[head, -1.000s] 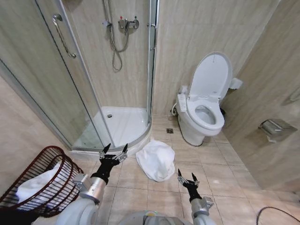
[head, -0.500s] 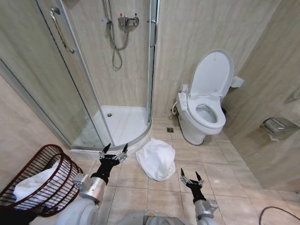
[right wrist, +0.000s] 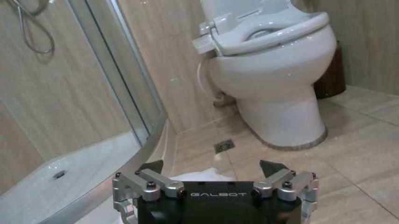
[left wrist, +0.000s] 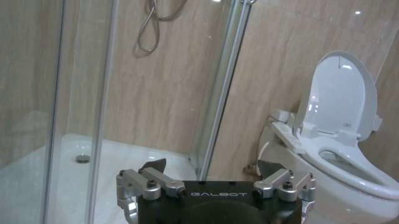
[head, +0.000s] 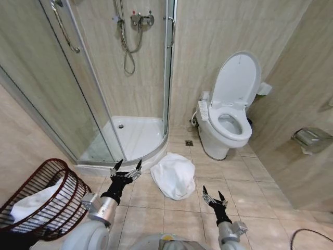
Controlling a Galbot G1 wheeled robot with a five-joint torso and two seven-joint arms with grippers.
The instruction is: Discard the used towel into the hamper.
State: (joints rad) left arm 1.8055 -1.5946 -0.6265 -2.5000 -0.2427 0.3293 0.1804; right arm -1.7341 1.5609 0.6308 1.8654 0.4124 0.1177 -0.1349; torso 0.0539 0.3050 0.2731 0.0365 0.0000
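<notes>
White towel [head: 173, 176] lay crumpled on the floor: soft, light, best pinched at a raised fold. Left gripper [head: 125, 171] and right gripper [head: 214, 197] hung empty, fingers apart; hamper [head: 44, 200] stood left.

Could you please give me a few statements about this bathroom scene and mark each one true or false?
1. The used towel lies in a heap on the floor tiles, between the shower tray and the toilet. True.
2. The left gripper is shut on the towel. False: it is open, holds nothing and sits apart from the towel, on the hamper's side of it.
3. The hamper is tipped toward the robot and already holds some white cloth. True.
4. The toilet lid is closed. False: the lid stands raised and the bowl is open.
5. The right gripper is open and low over the floor, near the towel. True.
</notes>
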